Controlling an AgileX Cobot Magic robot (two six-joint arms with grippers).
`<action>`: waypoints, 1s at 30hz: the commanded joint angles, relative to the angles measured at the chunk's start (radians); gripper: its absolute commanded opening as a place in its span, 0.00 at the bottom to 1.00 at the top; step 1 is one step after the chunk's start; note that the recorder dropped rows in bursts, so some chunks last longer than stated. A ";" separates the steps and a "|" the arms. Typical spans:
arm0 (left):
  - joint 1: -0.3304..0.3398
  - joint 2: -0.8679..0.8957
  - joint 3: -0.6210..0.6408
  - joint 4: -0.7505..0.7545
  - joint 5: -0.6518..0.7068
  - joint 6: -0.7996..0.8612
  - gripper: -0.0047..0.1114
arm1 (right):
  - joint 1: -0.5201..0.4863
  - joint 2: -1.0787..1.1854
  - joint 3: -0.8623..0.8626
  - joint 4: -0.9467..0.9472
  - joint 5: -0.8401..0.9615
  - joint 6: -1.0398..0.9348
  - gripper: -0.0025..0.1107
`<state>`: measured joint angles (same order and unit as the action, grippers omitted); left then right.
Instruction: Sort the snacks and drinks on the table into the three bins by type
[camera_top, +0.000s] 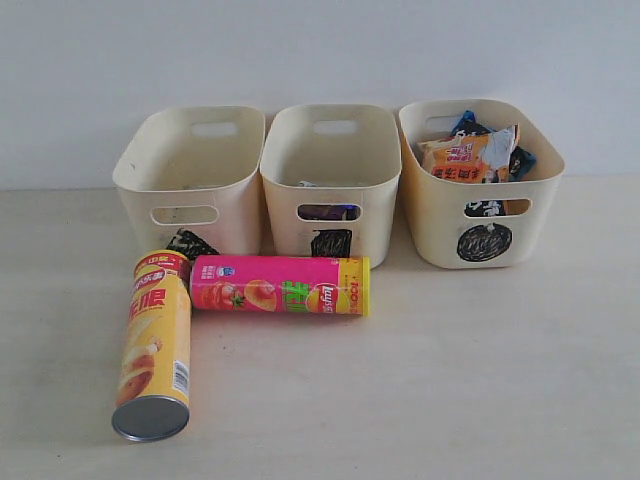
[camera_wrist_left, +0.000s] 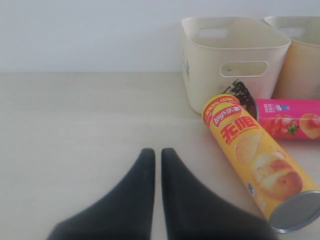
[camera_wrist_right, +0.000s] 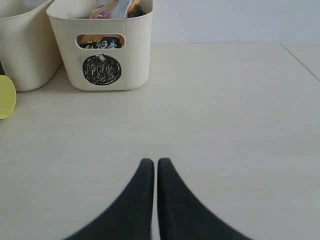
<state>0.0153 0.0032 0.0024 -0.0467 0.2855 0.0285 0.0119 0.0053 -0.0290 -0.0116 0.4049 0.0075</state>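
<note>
The yellow chip tube (camera_top: 153, 345) (camera_wrist_left: 260, 160) lies on the table, metal end toward the front. The pink tube with a yellow end (camera_top: 280, 285) (camera_wrist_left: 289, 118) lies crosswise before the bins. The triangle bin (camera_top: 190, 178) (camera_wrist_left: 230, 60) looks empty. A dark purple carton (camera_top: 328, 212) shows through the square bin's (camera_top: 330, 180) handle cutout. Both chip bags (camera_top: 475, 155) (camera_wrist_right: 115, 9) sit in the circle bin (camera_top: 480, 190) (camera_wrist_right: 100, 55). My left gripper (camera_wrist_left: 157, 152) is shut and empty. My right gripper (camera_wrist_right: 152, 162) is shut over bare table. Neither gripper shows in the exterior view.
A pale wall stands right behind the three bins. The pink tube's yellow end (camera_wrist_right: 6, 96) peeks in at the edge of the right wrist view. A table seam (camera_wrist_right: 300, 60) runs at the far right.
</note>
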 joint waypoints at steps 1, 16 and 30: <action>0.004 -0.003 -0.002 -0.005 -0.007 -0.009 0.08 | -0.002 -0.005 0.029 0.003 -0.057 0.001 0.02; 0.004 -0.003 -0.002 -0.005 -0.007 -0.009 0.08 | -0.002 -0.005 0.029 0.003 -0.064 -0.002 0.02; 0.004 -0.003 -0.002 -0.051 -0.236 -0.090 0.08 | -0.002 -0.005 0.029 0.003 -0.064 -0.002 0.02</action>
<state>0.0153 0.0032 0.0024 -0.0330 0.1616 0.0000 0.0119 0.0053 -0.0043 -0.0084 0.3535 0.0075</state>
